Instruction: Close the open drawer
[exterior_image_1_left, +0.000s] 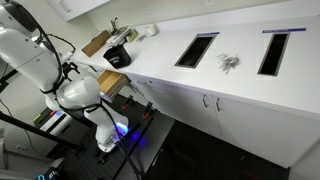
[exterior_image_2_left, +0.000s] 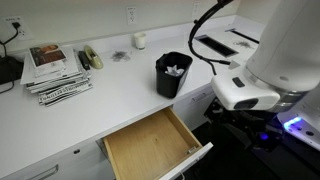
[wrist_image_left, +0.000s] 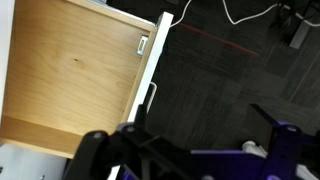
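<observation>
One shallow drawer (exterior_image_2_left: 148, 146), smooth tan wood, possibly laminate.

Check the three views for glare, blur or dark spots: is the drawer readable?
Wrist view: drawer evenly lit and sharp, gripper a dark, soft silhouette at the bottom. In an exterior view the drawer is well lit, the floor dark with a blue glow. In an exterior view the counter is bright, the drawer hard to make out near the arm.

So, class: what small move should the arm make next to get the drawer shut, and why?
Probably ease the gripper against the white front of the drawer: it stands pulled well out, and the open gripper hangs just outside that front.
</observation>
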